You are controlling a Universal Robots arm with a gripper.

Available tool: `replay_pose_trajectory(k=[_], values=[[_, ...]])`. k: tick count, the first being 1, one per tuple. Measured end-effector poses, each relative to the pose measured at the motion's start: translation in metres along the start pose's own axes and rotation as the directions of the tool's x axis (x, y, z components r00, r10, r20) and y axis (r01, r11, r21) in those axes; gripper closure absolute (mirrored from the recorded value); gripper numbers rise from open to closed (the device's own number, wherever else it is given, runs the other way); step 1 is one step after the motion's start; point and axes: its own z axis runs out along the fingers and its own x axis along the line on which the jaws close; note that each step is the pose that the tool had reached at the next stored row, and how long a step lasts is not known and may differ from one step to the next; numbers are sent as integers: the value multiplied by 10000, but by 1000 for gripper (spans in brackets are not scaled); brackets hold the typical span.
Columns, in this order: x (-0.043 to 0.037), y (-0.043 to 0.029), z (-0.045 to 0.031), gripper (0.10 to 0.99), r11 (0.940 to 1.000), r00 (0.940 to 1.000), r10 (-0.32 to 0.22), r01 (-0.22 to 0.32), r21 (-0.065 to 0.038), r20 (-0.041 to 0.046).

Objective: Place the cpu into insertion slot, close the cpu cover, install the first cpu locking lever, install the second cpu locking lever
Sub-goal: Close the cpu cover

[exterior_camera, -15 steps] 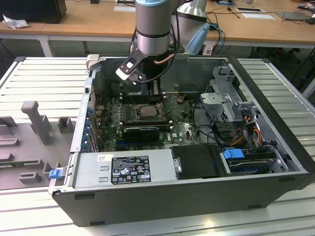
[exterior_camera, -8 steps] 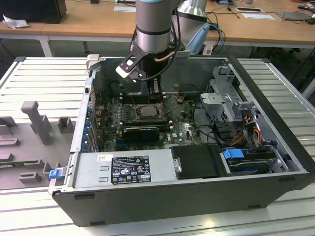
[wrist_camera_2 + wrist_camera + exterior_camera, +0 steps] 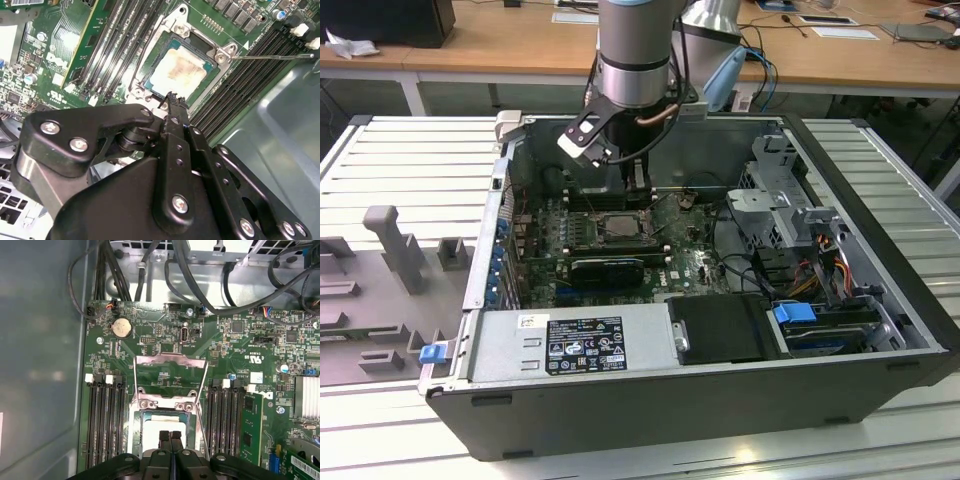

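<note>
The cpu (image 3: 177, 72) is sitting in the insertion slot (image 3: 182, 30), pale top facing up. The cpu cover (image 3: 170, 359) is standing open, swung back from the slot. The gripper (image 3: 170, 437) is hovering just above the cpu's near edge, fingers pressed together and pinching nothing, over the green motherboard (image 3: 240, 350) inside the computer case (image 3: 720, 400).

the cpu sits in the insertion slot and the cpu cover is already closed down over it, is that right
Not quite. The cpu does sit in the insertion slot, but the cpu cover is not closed over it. It is swung back off the slot, with the green board showing through its window, as the first wrist view shows.
</note>
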Motion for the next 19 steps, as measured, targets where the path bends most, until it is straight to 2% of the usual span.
replay_pose_trajectory(k=[1, 4, 15, 19], values=[[-1, 9, -2, 980, 10000, 10000, 0, 0, 0, 0], [1, 15, -78, 980, 10000, 10000, 0, 0, 0, 2], [-2, 82, -79, 980, 10000, 10000, 0, 0, 1, 1], [-4, 137, -77, 980, 10000, 10000, 0, 0, 2, 1]])
